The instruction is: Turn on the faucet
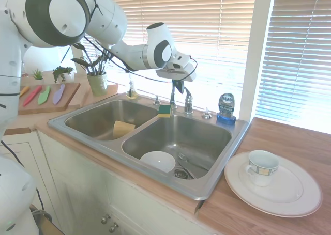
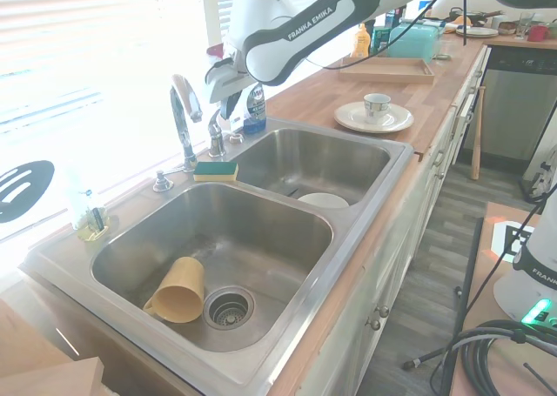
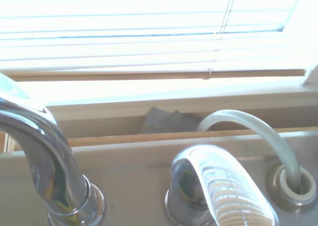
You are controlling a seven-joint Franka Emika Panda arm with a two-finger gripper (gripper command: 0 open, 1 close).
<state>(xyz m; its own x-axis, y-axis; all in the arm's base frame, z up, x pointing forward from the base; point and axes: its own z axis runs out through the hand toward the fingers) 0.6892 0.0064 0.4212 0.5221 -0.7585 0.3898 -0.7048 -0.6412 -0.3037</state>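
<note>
While the gripper [image 1: 179, 85] hangs just above the faucet [image 1: 172, 96] at the far rim of the sink [image 1: 93, 107], the step in hand looks like the final approach to the lever handle [image 1: 188, 102]. That handle sits on a short post just right of the gooseneck spout in the first exterior view, with the blue dish soap bottle [image 1: 226, 108] further right and a green and yellow sponge [image 1: 164, 110] on the divider nearest the spout. From the second exterior view the gripper [image 2: 228, 105] shows directly over the handle [image 2: 215, 135], and its dark fingers seem fully closed, though glare from the blinds makes this hard to confirm. In the wrist view the handle [image 3: 221, 186] fills the lower middle, the base of the spout [image 3: 47, 161] stands beside it, and a clear hose loops into a fitting on the other side.

To do this well, I would judge that the descent should stay centred on the handle, not the spout, since the two stand close together. Contact should probably come at the free tip of the lever, where a small push gives the most turn. Polished chrome is likely slippery, so a hook or a firm pinch would serve better than a glancing nudge. Keeping clear of the hose and the soap bottle matters too
</note>
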